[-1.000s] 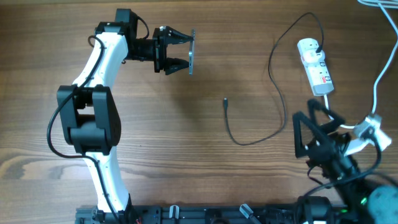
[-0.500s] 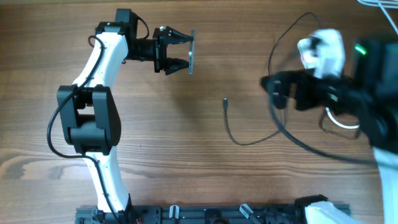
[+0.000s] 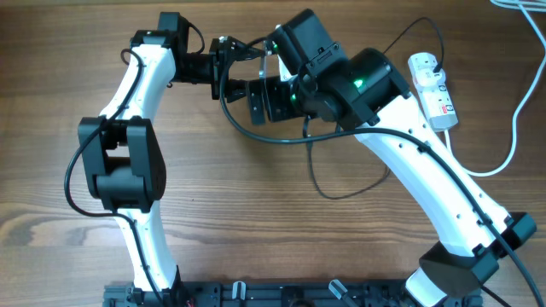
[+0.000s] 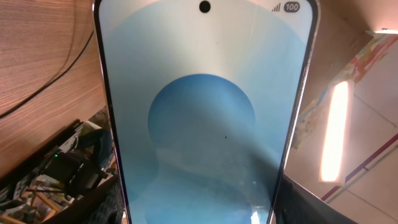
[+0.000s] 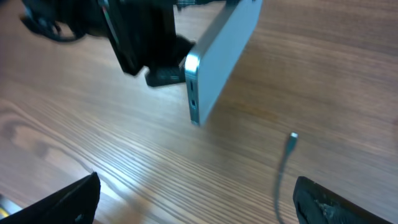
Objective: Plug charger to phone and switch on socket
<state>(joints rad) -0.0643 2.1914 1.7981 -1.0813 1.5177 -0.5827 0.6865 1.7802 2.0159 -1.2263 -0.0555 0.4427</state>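
My left gripper (image 3: 241, 70) is shut on the phone and holds it on edge above the table at the back left. In the left wrist view the phone's blue screen (image 4: 205, 112) fills the frame between my fingers (image 4: 93, 205). The right wrist view shows the phone (image 5: 217, 62) edge-on, its end port facing me. My right gripper (image 3: 260, 98) is open and empty, right beside the phone; its jaws stand wide apart in its own view (image 5: 199, 205). The charger cable (image 3: 341, 194) lies on the table, its tip (image 5: 291, 140) loose near my right finger. The socket (image 3: 433, 89) lies at the back right.
The right arm (image 3: 426, 179) stretches diagonally across the table from the front right. A white cord (image 3: 520, 111) runs from the socket to the right edge. A black rail (image 3: 256, 294) lines the front edge.
The right arm has swung from the front right corner across the table to the phone. The left arm and the phone have not moved. The charger cable lies as before.
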